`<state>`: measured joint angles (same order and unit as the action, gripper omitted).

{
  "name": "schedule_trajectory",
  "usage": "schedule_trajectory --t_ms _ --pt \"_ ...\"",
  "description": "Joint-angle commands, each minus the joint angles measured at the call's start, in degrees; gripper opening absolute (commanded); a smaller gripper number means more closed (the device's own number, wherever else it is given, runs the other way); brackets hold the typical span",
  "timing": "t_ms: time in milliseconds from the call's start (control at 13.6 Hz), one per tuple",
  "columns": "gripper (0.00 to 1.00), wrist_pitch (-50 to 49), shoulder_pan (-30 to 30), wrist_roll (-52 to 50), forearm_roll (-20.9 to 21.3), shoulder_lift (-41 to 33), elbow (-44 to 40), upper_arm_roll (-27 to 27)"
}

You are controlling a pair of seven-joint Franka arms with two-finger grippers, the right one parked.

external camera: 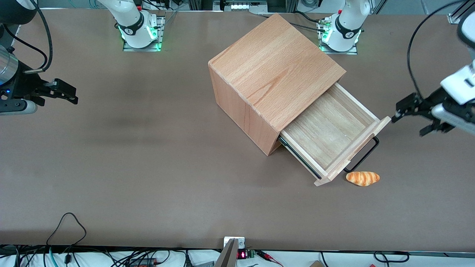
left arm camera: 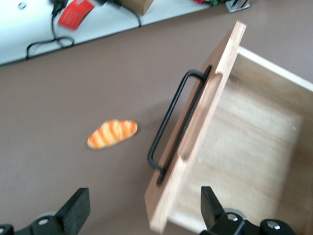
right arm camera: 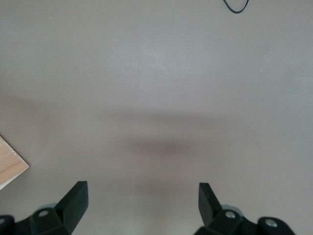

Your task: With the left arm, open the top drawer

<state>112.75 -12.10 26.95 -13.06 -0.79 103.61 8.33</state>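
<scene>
The top drawer (external camera: 326, 129) of the beech-wood cabinet (external camera: 274, 70) stands pulled far out, and its inside shows bare wood. Its flat front panel (external camera: 352, 154) carries a thin black wire handle (external camera: 365, 154). The white left arm's black gripper (external camera: 408, 120) hangs open and empty toward the working arm's end of the table, just off the end of the front panel and touching nothing. In the left wrist view the open gripper (left arm camera: 142, 210) looks onto the front panel (left arm camera: 195, 132), the handle (left arm camera: 171, 122) and the drawer's inside (left arm camera: 249, 137), all apart from the fingertips (left arm camera: 73, 210).
A small orange bread roll (external camera: 362, 178) lies on the brown table (external camera: 148, 167) just in front of the drawer's handle, nearer the front camera; it also shows in the left wrist view (left arm camera: 112, 134). Cables and a red item (left arm camera: 76, 12) lie past the table's front edge.
</scene>
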Motion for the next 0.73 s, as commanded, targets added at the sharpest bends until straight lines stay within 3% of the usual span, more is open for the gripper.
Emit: schedule_trajectory --t_ms 0,220,661 --pt "1.00 -6.37 0.32 -7.41 5.65 -5.26 1.24 0.11" --pt "1.00 -10.17 1.46 -12.00 9.45 -8.87 2.20 0.02" --pt "1.00 -14.48 2.08 -17.46 10.33 -11.26 2.92 -0.86"
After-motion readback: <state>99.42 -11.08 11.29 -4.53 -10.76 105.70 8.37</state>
